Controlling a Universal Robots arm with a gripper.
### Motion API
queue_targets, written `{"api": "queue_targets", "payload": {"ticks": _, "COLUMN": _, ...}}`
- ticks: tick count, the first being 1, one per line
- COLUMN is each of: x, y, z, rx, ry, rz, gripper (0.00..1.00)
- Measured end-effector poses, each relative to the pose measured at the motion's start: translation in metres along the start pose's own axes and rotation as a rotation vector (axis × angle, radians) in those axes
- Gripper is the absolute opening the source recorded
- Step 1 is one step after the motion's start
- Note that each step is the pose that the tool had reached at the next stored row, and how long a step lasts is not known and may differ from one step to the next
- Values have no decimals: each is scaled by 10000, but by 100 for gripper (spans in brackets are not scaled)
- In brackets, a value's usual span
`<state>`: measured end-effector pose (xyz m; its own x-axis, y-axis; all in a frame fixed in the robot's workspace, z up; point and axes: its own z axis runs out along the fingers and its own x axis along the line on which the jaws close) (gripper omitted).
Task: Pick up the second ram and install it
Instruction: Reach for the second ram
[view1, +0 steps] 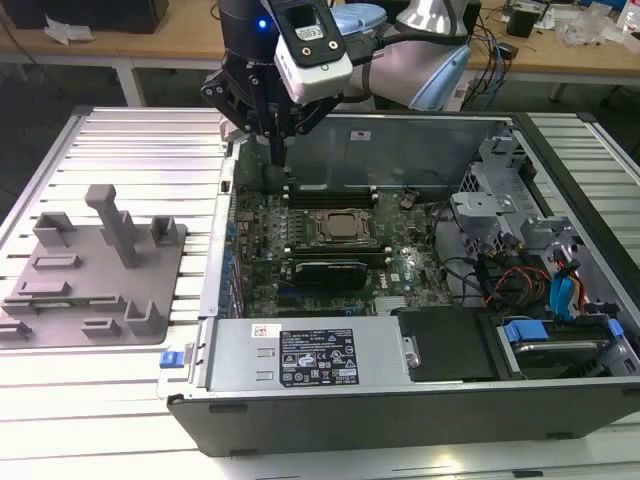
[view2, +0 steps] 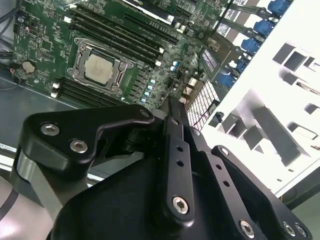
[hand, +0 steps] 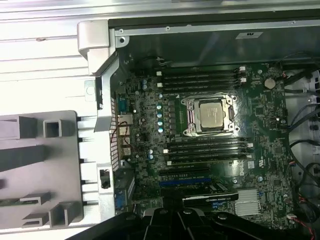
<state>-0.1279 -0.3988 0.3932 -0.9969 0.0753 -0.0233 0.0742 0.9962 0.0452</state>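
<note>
Ribbed white surface (view1: 130, 140), with cluttered benches behind it, carries an open computer case (view1: 380, 410) and, towards the surface's left edge in the exterior view, a grey fixture tray (view1: 150, 275). One robot arm (view1: 420, 62) reaches into the case. Its claw (view1: 274, 158) hangs point-down over the corner of the motherboard (view1: 262, 250) that is far and to the left in the exterior view. That puts it just beside the end of the far bank of black memory slots (view1: 330, 190) and apart from the silver processor (view1: 345, 228).

The claw is fully shut, and it has hold of nothing. In the first wrist view, a thin greenish strip that appears to be the second ram (hand: 20, 201) rests in a long holder of the fixture tray, outside the case. The strip is faint, so naming it is a judgement.

On that reading the stick lies well apart from the claw, off towards the exterior view's left and across the case's side wall. Its long axis runs roughly parallel to the memory slots. The pickup looks not yet done.
</note>
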Motion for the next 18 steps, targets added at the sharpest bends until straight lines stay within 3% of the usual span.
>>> {"api": "queue_targets", "payload": {"ticks": 1, "x": 3, "y": -1, "z": -1, "rx": 1, "ry": 1, "rz": -2, "gripper": 8}}
{"api": "queue_targets", "payload": {"ticks": 7, "x": 247, "y": -19, "z": -5, "rx": 1, "ry": 1, "rz": 0, "gripper": 8}}
{"api": "queue_targets", "payload": {"ticks": 13, "x": 416, "y": -32, "z": -6, "rx": 1, "ry": 0, "rz": 0, "gripper": 8}}
{"api": "queue_targets", "payload": {"ticks": 18, "x": 638, "y": -49, "z": -5, "rx": 1, "ry": 0, "rz": 0, "gripper": 8}}
